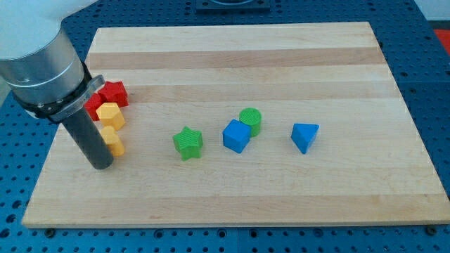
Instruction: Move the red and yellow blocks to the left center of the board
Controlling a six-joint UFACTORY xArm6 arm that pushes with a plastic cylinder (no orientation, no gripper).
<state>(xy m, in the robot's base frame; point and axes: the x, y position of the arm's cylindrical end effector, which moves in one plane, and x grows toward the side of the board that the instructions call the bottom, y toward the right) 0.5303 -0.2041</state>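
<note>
Two red blocks sit near the board's left edge: one red block [114,93] in full view and another red block [93,105] partly hidden behind the rod. A yellow hexagonal block [110,114] sits just below them. A second yellow block [112,140] lies below that, touching the rod's right side. My tip [100,166] rests on the board at the view's left, just left of and below the lower yellow block.
A green star block [188,143] lies left of centre. A blue cube [236,135] touches a green cylinder [250,121] at centre. A blue triangular block [304,136] lies to their right. The wooden board [281,56] ends close to the rod's left.
</note>
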